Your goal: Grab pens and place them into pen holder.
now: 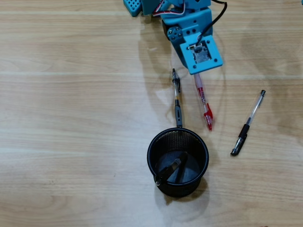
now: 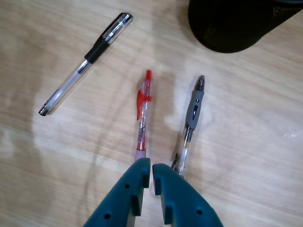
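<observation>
While the hand point(image 2: 151, 171) hovers pressed together and empty, the red-and-white pen point(image 2: 143, 116) lies on the table point(image 2: 246, 132) just ahead; light, stiff, slippery, probably best pinched mid-barrel.

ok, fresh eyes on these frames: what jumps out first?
The black mesh pen holder at bottom centre of the overhead view, one dark pen already inside. Then the teal pincer, nearly closed, low in the wrist view, between the red-and-white pen and the grey-grip pen.
</observation>
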